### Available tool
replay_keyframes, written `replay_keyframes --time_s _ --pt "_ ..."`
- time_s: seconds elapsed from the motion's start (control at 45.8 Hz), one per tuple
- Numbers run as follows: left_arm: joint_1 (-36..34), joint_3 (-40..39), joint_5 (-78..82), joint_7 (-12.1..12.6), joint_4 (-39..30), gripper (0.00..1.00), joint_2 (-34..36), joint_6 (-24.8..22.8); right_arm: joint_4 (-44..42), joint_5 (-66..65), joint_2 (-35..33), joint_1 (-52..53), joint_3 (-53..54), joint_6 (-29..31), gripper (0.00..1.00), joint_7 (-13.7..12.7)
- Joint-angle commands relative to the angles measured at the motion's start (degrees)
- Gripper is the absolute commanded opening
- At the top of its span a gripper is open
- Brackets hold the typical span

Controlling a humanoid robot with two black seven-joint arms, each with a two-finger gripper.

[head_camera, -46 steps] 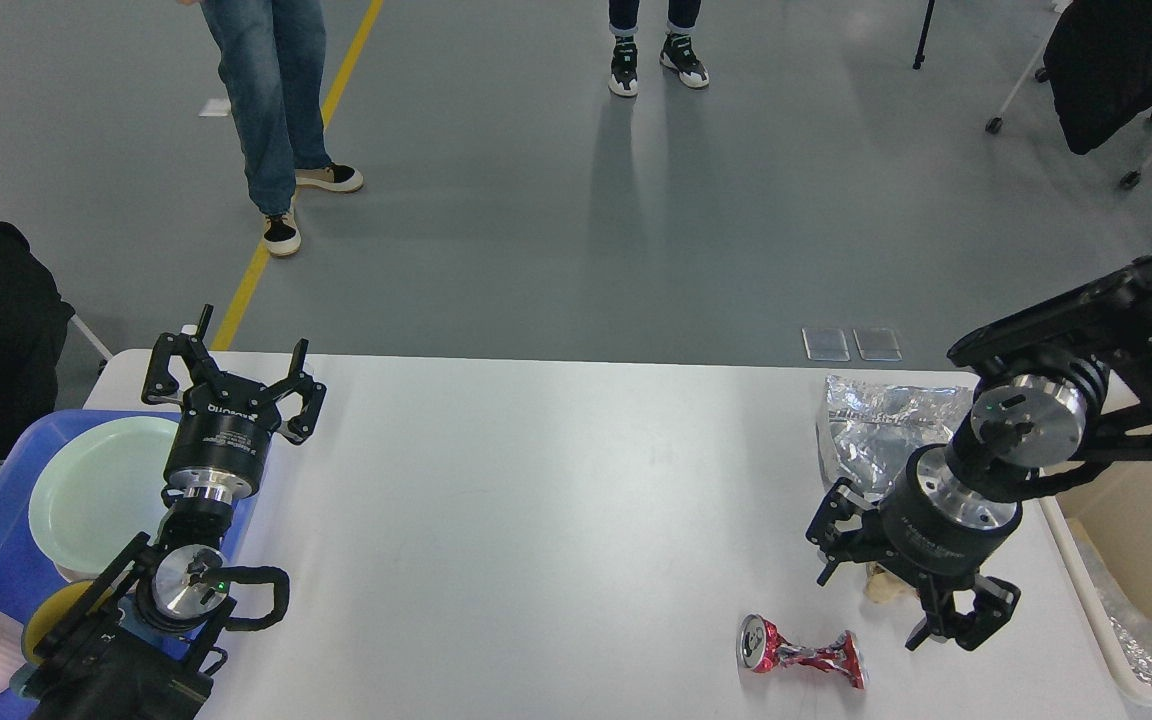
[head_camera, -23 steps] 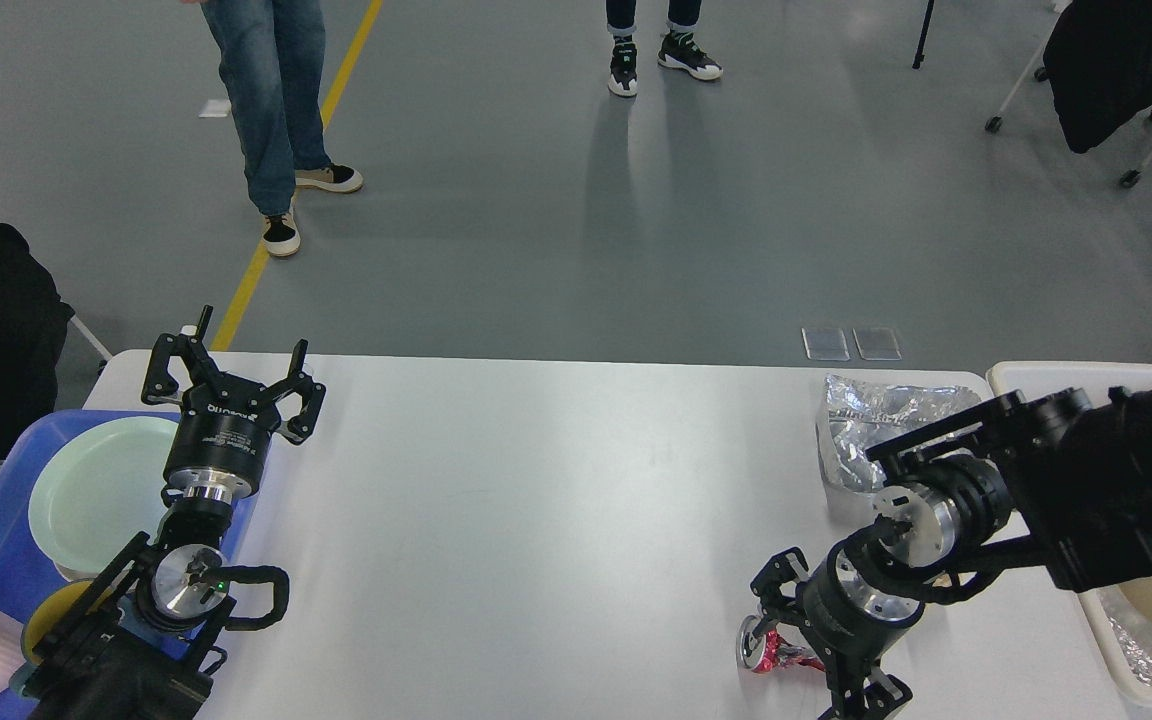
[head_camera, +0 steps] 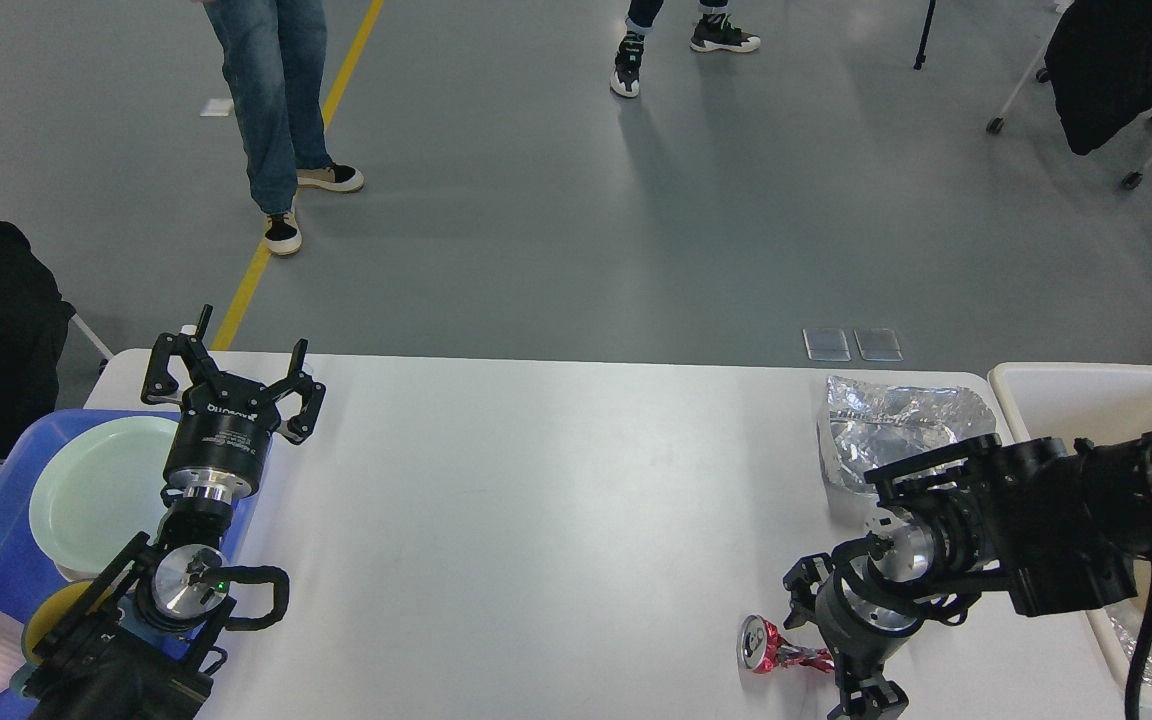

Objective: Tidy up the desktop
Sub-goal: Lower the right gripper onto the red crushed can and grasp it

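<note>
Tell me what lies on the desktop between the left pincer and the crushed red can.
Nothing: in the head view, the desktop is bare white between the left pincer and the crushed red can.

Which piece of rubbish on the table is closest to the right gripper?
The crushed red can. It lies at the near edge of the desktop, right beside the right gripper. The silver foil bag lies farther back, near the cream bin.
</note>
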Motion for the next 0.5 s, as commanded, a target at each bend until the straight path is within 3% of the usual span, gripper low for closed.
replay_keyframes --time_s 0.0,0.066,0.175,0.262,0.415,0.481 --pt "0.0 0.0 0.02 0.06 0.0 0.96 0.0 -0.01 -2.69 0.09 0.12 -2.33 0.95 0.03 0.91 -0.01" --pt "0.0 0.0 0.02 -0.03 0.0 0.96 0.0 -0.01 -3.57 0.09 0.12 -3.03 1.04 0.03 0.88 -0.01" --pt "0.0 0.0 0.02 -0.03 0.0 0.96 0.0 -0.01 -4.27 0.09 0.12 -3.91 0.95 0.03 0.74 -0.01" --pt "0.0 0.0 0.02 0.06 0.0 0.96 0.0 0.08 -4.27 0.09 0.12 -4.18 1.04 0.03 0.52 -0.01" --pt "0.0 0.0 0.02 -0.03 0.0 0.96 0.0 -0.01 -4.45 0.09 0.12 -4.09 1.04 0.03 0.26 -0.01" --pt "0.0 0.0 0.02 -0.03 0.0 0.96 0.0 -0.01 -4.45 0.09 0.12 -3.74 1.04 0.73 0.0 -0.01"
